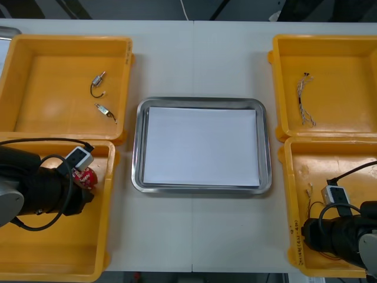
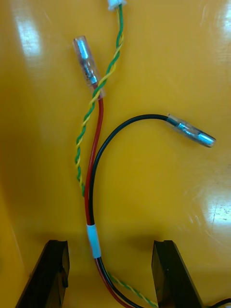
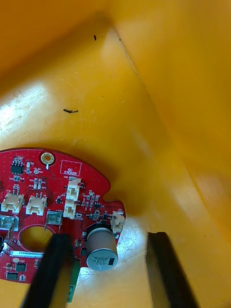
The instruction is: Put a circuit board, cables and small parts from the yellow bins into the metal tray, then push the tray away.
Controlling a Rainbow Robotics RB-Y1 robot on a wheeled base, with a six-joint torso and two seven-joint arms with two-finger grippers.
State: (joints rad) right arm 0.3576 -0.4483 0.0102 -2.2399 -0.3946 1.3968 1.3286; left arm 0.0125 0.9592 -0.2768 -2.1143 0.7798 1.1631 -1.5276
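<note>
Down in the near yellow bins (image 1: pixel 109 212) we are picking: left gripper (image 3: pixel 106 240) gapes over the circuit board (image 3: pixel 43 192) edge, right gripper (image 2: pixel 109 246) gapes astride the cables (image 2: pixel 92 183); both need closing next.

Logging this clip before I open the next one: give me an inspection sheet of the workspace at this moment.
Surface: light table, with yellow bins at both sides.
Job's things: metal tray in the centre, white inside, nothing in it; red circuit board in the near left bin; small metal parts in the far left bin.
Clutter: nothing seen.
Grippers: left tool open, astride the grey cylinder at the board's edge; right tool open in the near right bin.
Cables: red, black and twisted green-yellow cable bundle between the right tool's fingers; thin wire bundle in the far right bin.
Surroundings: dark floor with a white cable and dark objects beyond the table's far edge; part of another metal tray at the far left.
</note>
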